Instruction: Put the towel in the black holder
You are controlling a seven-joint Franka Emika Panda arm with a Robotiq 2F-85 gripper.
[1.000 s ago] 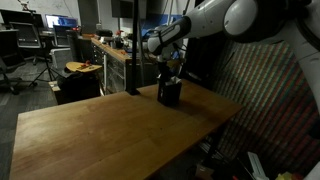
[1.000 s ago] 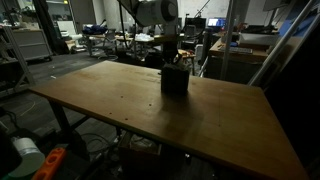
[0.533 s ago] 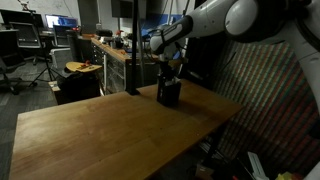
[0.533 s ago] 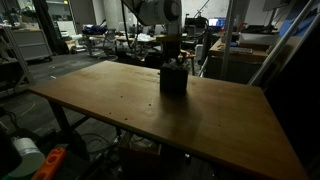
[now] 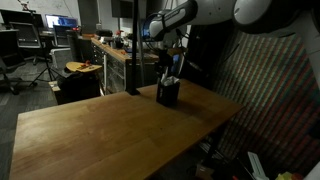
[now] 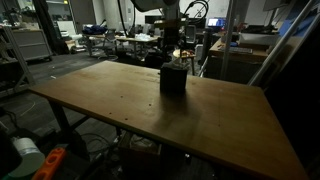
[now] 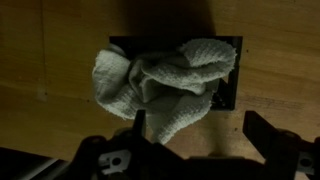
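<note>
Since the towel (image 7: 160, 85) lies bunched in the black holder (image 7: 226, 92), one fold apparently draped over its rim, the pincer (image 7: 192, 125) hangs above, wide and empty.

Lab: cluttered workbenches (image 5: 103, 52), monitors (image 5: 62, 20), equipment stand (image 5: 44, 62).
</note>
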